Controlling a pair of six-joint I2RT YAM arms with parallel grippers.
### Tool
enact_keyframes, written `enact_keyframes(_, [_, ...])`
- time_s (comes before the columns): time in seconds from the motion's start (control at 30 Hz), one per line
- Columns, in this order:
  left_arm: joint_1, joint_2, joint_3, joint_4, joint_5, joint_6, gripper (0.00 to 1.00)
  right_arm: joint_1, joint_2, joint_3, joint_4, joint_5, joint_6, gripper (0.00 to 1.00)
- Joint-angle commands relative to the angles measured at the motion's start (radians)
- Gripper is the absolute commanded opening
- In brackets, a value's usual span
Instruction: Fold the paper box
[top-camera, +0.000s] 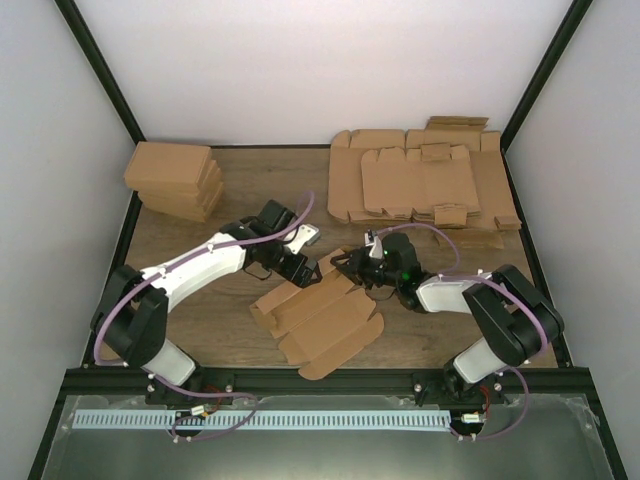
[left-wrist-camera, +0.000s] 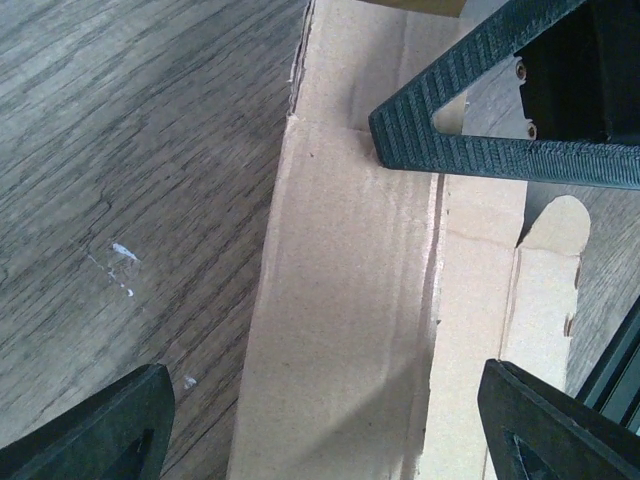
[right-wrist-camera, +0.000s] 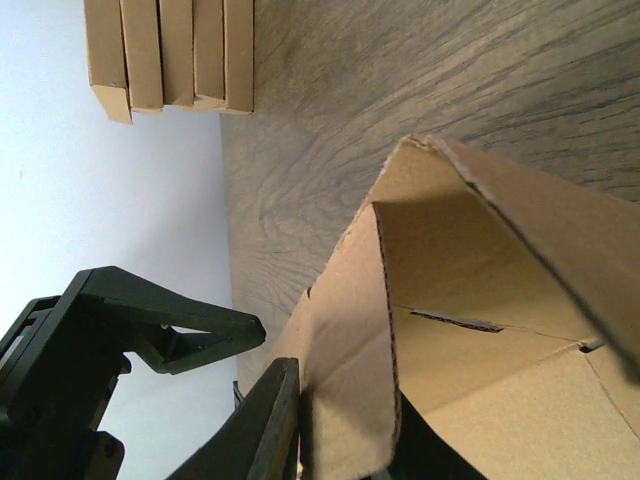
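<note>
The paper box (top-camera: 322, 318) lies mostly flat in the middle of the table, with its far edge lifted. My right gripper (top-camera: 347, 263) is shut on a raised flap at that far edge. In the right wrist view the flap (right-wrist-camera: 345, 350) stands pinched between its fingers (right-wrist-camera: 262, 430). My left gripper (top-camera: 306, 268) is open just left of the right one, over the box's far left part. In the left wrist view its fingertips (left-wrist-camera: 100, 430) straddle a creased panel (left-wrist-camera: 350, 330), and the right gripper's finger (left-wrist-camera: 470, 140) shows close ahead.
A stack of folded brown boxes (top-camera: 176, 180) stands at the back left, also in the right wrist view (right-wrist-camera: 170, 55). Several overlapping flat cardboard sheets (top-camera: 425, 183) lie at the back right. Black frame rails edge the table.
</note>
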Motion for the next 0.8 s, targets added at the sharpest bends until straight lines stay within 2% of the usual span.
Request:
enact_keyframes(0.0, [0.004, 0.011, 0.000, -0.002, 0.043, 0.020, 0.85, -0.002, 0.006, -0.006, 0.007, 0.001, -0.046, 0.17])
enact_keyframes(0.2, [0.003, 0.032, -0.010, -0.004, 0.066, 0.030, 0.80, -0.002, 0.003, -0.017, 0.008, 0.015, -0.075, 0.17])
enact_keyframes(0.27, [0.002, 0.036, -0.009, -0.008, 0.060, 0.037, 0.75, -0.001, 0.009, -0.018, 0.010, 0.013, -0.077, 0.17])
enact_keyframes(0.5, [-0.039, 0.038, -0.006, -0.021, -0.044, 0.049, 0.72, -0.001, 0.027, -0.018, 0.023, 0.002, -0.078, 0.17])
enact_keyframes(0.6, [-0.058, 0.035, 0.003, -0.025, -0.081, 0.052, 0.67, -0.002, 0.029, -0.019, 0.022, 0.000, -0.082, 0.17])
enact_keyframes(0.7, [-0.064, 0.037, 0.011, -0.029, -0.106, 0.056, 0.57, -0.001, 0.029, -0.017, 0.019, -0.001, -0.088, 0.17])
enact_keyframes(0.77, [-0.068, 0.039, 0.015, -0.034, -0.112, 0.061, 0.55, -0.001, 0.029, -0.017, 0.019, -0.003, -0.093, 0.17])
